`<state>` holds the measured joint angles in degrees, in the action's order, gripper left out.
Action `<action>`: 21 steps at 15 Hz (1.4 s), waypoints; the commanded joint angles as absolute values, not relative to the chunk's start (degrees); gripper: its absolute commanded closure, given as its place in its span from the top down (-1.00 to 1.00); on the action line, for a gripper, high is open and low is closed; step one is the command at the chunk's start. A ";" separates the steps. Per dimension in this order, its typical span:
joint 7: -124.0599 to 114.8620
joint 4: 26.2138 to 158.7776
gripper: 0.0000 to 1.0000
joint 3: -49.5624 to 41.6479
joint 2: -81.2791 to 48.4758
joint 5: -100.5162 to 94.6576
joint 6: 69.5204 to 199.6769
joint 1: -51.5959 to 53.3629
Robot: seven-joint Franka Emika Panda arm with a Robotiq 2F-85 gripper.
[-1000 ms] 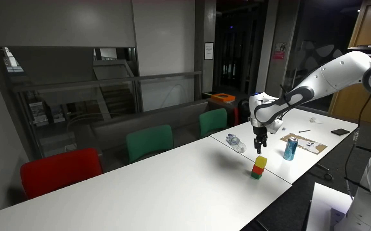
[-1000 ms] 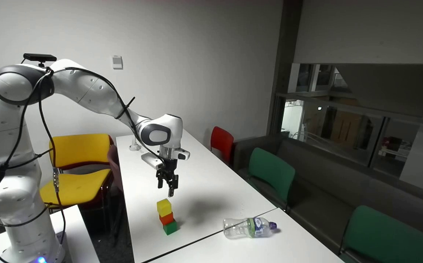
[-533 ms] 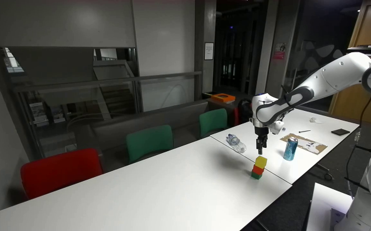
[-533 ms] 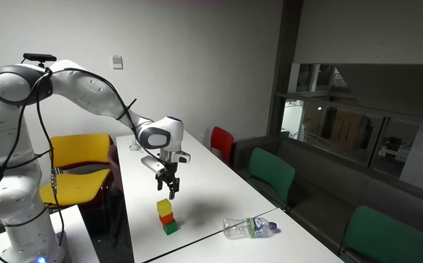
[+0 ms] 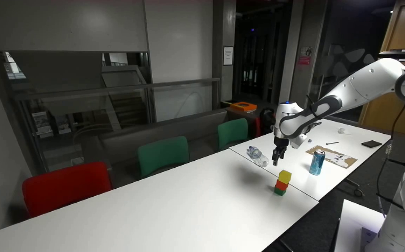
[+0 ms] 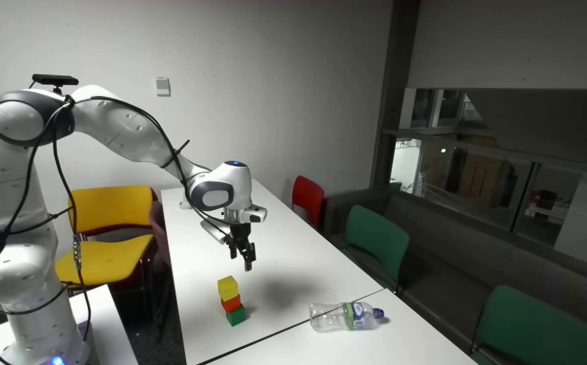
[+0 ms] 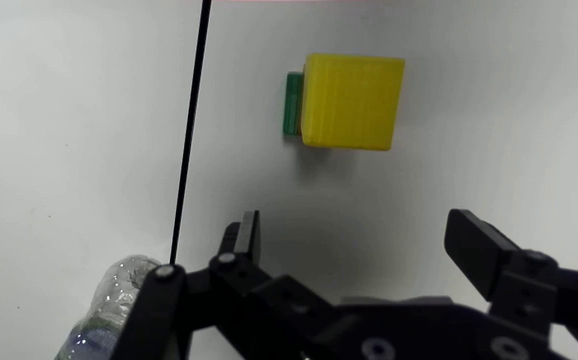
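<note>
The gripper (image 7: 352, 235) hangs spread and empty near the yellow block (image 7: 352, 102), which stands ungripped because the red block (image 6: 232, 304) carries it, in turn borne by the green block (image 6: 236, 316) on the table (image 6: 197, 334). Its overhang looks slight, though the wrist view hides most beneath.

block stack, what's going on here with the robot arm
A robot arm holds its fingers open above a white table, nothing between them. They are near a stack of three blocks but apart from it: the yellow block on top, the orange-red block in the middle, the green block at the bottom. A clear plastic bottle lies on its side by the table seam. In an exterior view, a blue can stands across that seam from the stack.
</note>
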<state>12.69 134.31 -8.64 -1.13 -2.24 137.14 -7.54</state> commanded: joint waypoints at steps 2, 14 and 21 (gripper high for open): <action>9.39 136.82 1.00 -9.05 -1.98 -3.25 143.57 -8.34; 9.57 138.26 1.00 -9.94 -5.43 -1.24 142.85 -9.72; 9.75 137.66 1.00 -8.87 -7.26 -1.52 141.27 -9.30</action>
<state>8.43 137.92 -9.44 -7.16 -2.24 142.22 -9.00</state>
